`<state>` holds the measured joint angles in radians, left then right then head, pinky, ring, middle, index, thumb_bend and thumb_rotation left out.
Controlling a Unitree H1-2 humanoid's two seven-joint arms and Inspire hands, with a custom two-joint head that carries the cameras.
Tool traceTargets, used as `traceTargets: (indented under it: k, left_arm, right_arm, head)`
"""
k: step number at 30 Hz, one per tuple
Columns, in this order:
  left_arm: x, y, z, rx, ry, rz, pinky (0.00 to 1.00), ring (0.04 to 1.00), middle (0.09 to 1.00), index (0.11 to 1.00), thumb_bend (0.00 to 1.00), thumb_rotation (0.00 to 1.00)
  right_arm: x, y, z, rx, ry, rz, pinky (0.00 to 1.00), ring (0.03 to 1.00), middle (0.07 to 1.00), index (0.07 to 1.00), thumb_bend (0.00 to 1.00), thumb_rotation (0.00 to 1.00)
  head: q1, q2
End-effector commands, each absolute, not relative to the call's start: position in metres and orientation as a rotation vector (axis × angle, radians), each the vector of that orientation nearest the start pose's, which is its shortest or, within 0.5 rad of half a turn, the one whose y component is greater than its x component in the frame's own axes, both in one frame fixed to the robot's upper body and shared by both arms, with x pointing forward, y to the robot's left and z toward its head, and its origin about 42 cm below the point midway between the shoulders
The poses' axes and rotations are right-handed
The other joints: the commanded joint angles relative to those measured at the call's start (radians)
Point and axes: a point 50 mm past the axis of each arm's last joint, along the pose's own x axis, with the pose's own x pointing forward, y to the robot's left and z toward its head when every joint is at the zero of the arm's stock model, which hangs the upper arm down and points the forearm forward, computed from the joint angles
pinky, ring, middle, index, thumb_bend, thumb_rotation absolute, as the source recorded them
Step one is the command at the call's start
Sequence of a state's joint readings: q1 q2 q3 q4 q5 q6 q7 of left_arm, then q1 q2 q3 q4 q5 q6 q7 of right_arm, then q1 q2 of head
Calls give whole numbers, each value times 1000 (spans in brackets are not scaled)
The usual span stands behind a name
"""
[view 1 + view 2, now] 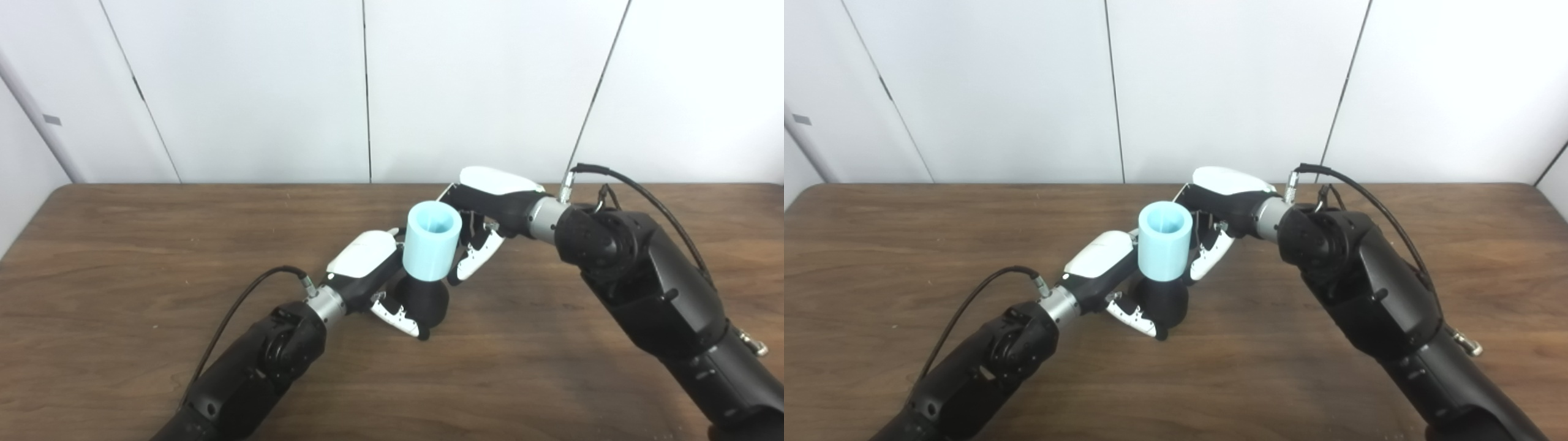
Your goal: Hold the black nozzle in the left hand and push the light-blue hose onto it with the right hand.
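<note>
The black nozzle [425, 301] is taken as the landmark; it stands on the brown table [122, 245], near the middle.

To the left of the nozzle, the left hand [373, 275] is seen with its fingers wrapped round the nozzle's flared base, one white fingertip [404, 321] showing low at the front. The base is thus clamped and steadied against the table.

Directly above the nozzle, the light-blue hose [432, 242] is seated upright, its lower end already over the nozzle's narrow top and its open mouth facing up. How deep it has gone cannot be told, since the joint is hidden inside the hose.

To the right of the nozzle and a little behind it, the right hand [481, 226] is held against the far side of the hose. Its fingers [474, 260] are curled down beside the hose wall; they are not clamped on it, but whether they still rest against it cannot be told, as the contact is hidden behind the hose.

The step in hand is judged to be the right hand's withdrawal from the hose. It is best done with the fingers drawn gently clear of the hose wall, so that the hose is not tilted or jammed on one side. The nozzle should be kept firmly pinned by the left hand, so that it is not tipped by any sideways force.
</note>
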<state>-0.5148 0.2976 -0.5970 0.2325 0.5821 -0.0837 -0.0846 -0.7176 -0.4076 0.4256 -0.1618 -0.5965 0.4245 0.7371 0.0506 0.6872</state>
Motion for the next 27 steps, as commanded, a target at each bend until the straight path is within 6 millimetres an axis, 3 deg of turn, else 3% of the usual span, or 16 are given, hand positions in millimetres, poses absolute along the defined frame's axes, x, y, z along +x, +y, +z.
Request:
traceTargets:
  k: [1, 2, 3, 6, 8, 12, 15, 27]
  left_arm:
    - [377, 130, 122, 1147, -260, -780, 978, 606, 479, 485, 526, 0]
    - [377, 130, 121, 1147, -260, -779, 978, 606, 479, 485, 526, 0]
    - [377, 130, 121, 1147, -261, -779, 978, 605, 475, 487, 527, 0]
    - [377, 130, 121, 1145, -262, -780, 978, 604, 473, 488, 527, 0]
    - [378, 130, 121, 1142, -261, -781, 979, 604, 473, 488, 527, 0]
    - [379, 130, 121, 1144, -261, -782, 979, 604, 474, 487, 527, 0]
    - [379, 130, 120, 1142, -262, -784, 979, 604, 475, 487, 527, 0]
    - [380, 133, 121, 1147, -258, -785, 979, 607, 483, 483, 526, 0]
  right_arm:
    - [410, -154, 349, -1193, -241, 684, 406, 460, 658, 704, 519, 0]
    - [410, -155, 357, -1193, -260, 682, 484, 601, 752, 777, 734, 34]
    - [410, -158, 364, -1191, -278, 677, 580, 752, 857, 855, 879, 92]
    - [411, -165, 379, -1198, -309, 643, 686, 917, 981, 972, 985, 158]
    - [411, -171, 386, -1216, -323, 612, 747, 971, 996, 995, 998, 184]
    - [412, -186, 397, -1250, -357, 550, 890, 999, 1000, 1000, 1000, 229]
    - [412, -196, 404, -1237, -376, 510, 936, 1000, 1000, 1000, 1000, 249]
    - [386, -206, 410, -1201, -403, 562, 937, 1000, 1000, 1000, 1000, 294]
  head:
    - [0, 1]
    - [0, 1]
    - [0, 0]
    - [0, 0]
    - [-3, -3]
    - [-2, -4]
    - [-4, -5]
    - [-11, -5]
